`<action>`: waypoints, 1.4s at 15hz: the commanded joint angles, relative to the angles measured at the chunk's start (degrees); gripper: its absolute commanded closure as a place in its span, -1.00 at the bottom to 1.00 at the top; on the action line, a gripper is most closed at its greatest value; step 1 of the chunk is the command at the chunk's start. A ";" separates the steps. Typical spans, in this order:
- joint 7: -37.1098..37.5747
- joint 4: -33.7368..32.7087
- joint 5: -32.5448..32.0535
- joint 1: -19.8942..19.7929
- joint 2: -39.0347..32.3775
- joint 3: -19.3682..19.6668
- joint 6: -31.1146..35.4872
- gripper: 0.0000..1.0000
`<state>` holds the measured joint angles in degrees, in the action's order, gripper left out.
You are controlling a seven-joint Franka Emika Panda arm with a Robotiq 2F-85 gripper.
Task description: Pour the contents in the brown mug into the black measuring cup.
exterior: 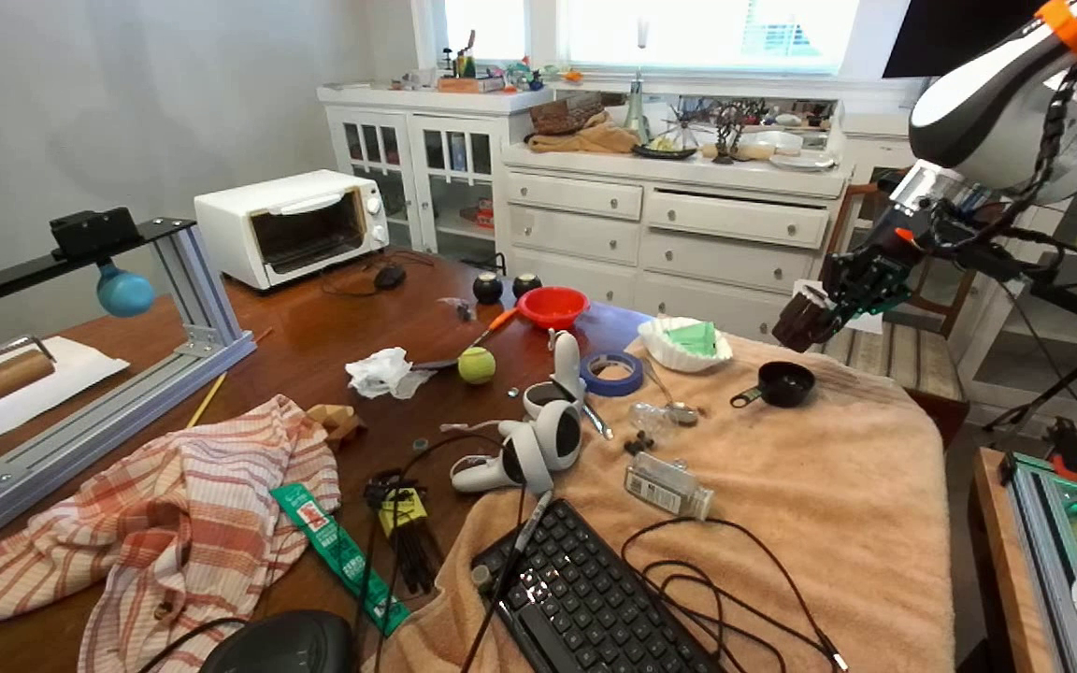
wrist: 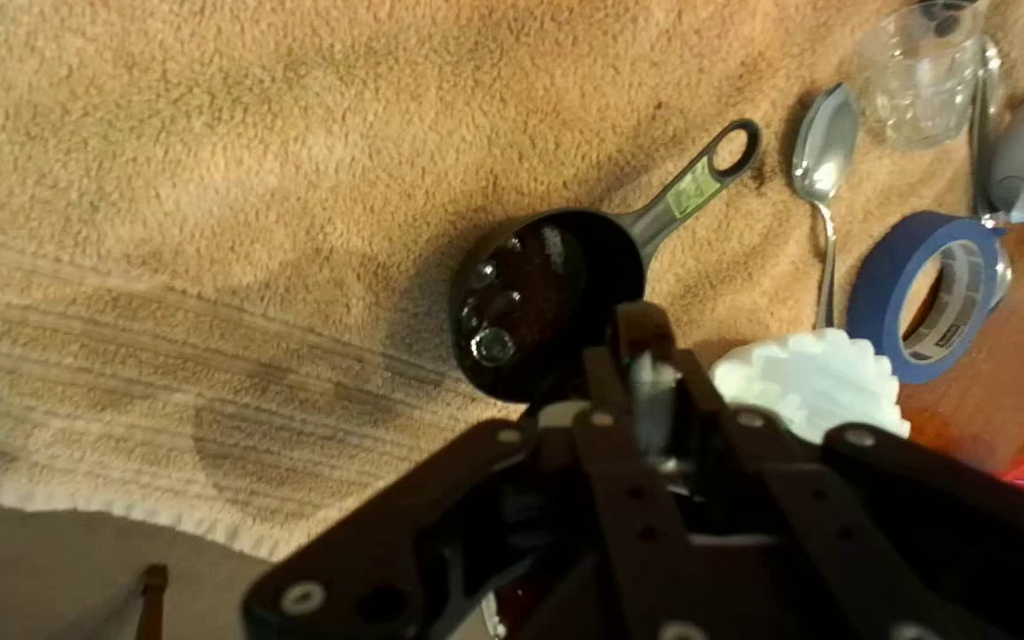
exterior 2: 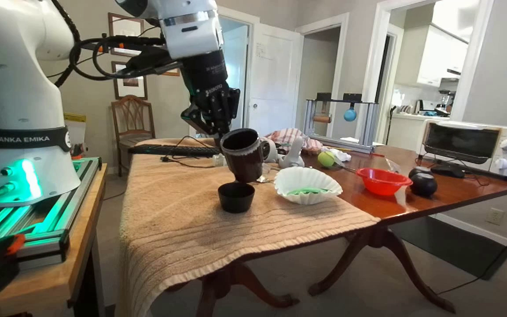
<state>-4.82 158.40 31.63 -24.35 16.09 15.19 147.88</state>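
The brown mug (exterior 2: 245, 166) is dark brown with a pale band below its rim. It hangs tilted above the towel, and it also shows tilted in an exterior view (exterior: 796, 323). My gripper (exterior 2: 222, 131) is shut on the mug's side, seemingly at the handle; the fingers hide the exact hold. The black measuring cup (exterior 2: 236, 199) stands upright on the towel, close below the mug. In the wrist view the measuring cup (wrist: 603, 276) holds dark liquid with bubbles, and its handle points away from my gripper (wrist: 650, 360). The mug's inside looks dark; its contents cannot be told.
A pale scalloped bowl (exterior 2: 307, 185) stands beside the measuring cup. Blue tape (wrist: 921, 293), a spoon (wrist: 825, 147) and a clear glass (wrist: 919, 84) lie nearby. A red bowl (exterior: 552, 305), headset controllers (exterior: 548, 439) and a keyboard (exterior: 585, 579) are farther off. The towel edge (exterior 2: 253, 253) hangs over the table.
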 commanded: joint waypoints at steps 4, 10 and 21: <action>3.55 -0.95 -16.53 -1.19 6.32 -1.73 -12.34 0.91; 3.65 -0.77 -22.05 0.88 13.49 -0.16 -24.59 0.91; 3.45 -4.02 -25.85 1.53 8.67 -0.08 -22.57 0.91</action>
<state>-1.43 156.98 9.72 -23.65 27.45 14.88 124.75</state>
